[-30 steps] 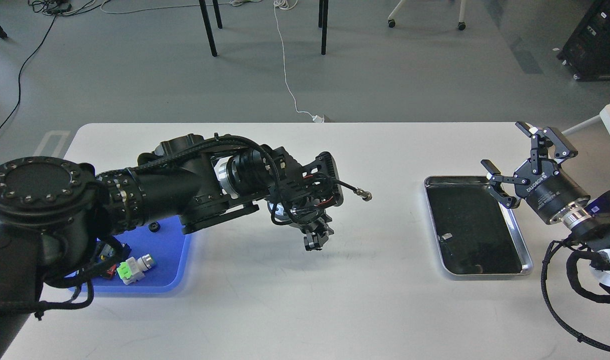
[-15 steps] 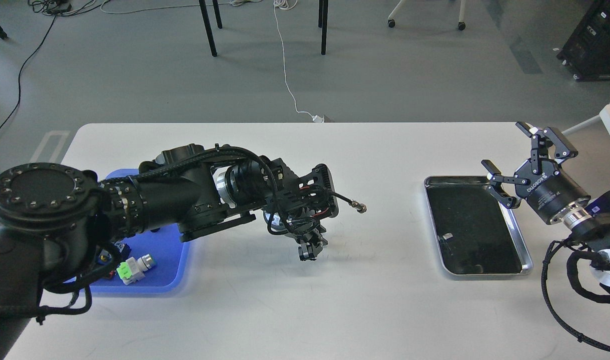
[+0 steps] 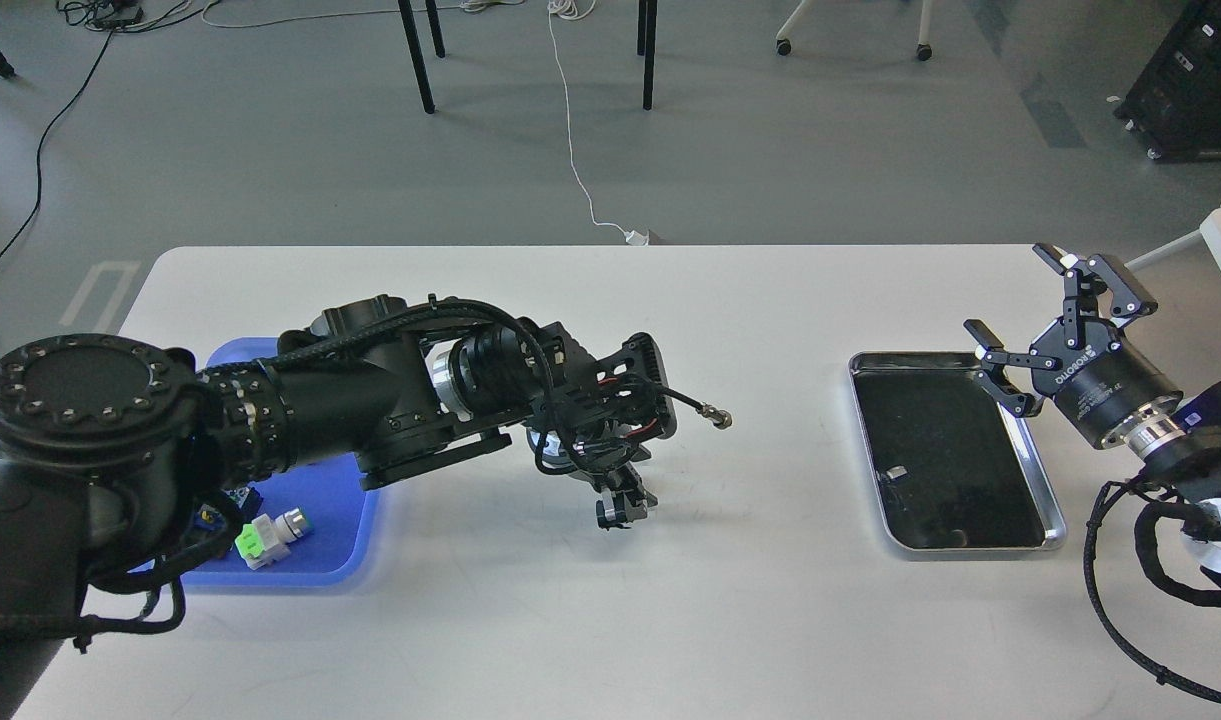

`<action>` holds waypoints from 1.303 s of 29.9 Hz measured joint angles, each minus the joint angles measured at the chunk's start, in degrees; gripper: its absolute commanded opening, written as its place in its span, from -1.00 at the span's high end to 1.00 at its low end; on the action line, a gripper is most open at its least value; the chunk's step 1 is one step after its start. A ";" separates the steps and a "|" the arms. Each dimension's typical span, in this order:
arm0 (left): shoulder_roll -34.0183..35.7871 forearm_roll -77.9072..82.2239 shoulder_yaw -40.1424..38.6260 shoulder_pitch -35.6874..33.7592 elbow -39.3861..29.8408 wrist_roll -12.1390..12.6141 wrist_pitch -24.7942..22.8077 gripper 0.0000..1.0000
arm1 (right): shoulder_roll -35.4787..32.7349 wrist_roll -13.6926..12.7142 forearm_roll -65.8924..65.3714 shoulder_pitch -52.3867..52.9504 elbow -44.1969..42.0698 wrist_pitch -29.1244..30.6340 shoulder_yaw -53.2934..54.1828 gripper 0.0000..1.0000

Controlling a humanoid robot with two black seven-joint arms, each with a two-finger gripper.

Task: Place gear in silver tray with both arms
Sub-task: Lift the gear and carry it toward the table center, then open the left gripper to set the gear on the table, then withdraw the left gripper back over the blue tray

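The silver tray lies on the right part of the white table, and its dark bottom holds only a small pale spot. My right gripper is open and empty, hovering over the tray's far right corner. My left arm reaches across the table's middle. Its gripper points down close above the tabletop, left of the tray. It is small and dark, so I cannot tell whether it is open or holds anything. No gear shows; my left arm hides part of the blue tray.
A blue plastic tray at the left holds a white and green connector and other small parts, mostly under my left arm. A loose cable end sticks out from my left wrist. Chair legs stand beyond the far table edge.
My left gripper has moved down and slightly left, closer to the tabletop, and the arm has drawn back a little. My right arm has not moved.
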 measured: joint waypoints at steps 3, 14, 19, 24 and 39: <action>0.00 -3.33 -2.18 -1.28 -0.03 0.00 0.00 -0.73 | 0.04 0.00 0.00 0.00 0.06 0.00 0.02 -0.98; 4.15 -42.68 -20.61 1.35 -0.69 -0.01 -0.01 -0.98 | 0.09 0.00 -0.06 0.00 0.31 0.00 0.18 -0.98; 10.71 -67.81 -22.60 6.11 -0.83 0.00 1.14 -0.98 | 0.06 0.00 -0.28 0.21 0.63 0.00 -0.33 -0.98; 18.16 -79.42 -25.15 13.69 -5.01 0.00 7.25 -0.98 | -0.12 0.00 -2.02 0.66 1.32 0.00 -0.81 -0.98; 24.44 -83.90 -59.20 44.91 -12.32 0.59 6.25 -0.98 | -2.42 0.00 -16.84 8.37 4.11 0.00 -4.29 -0.98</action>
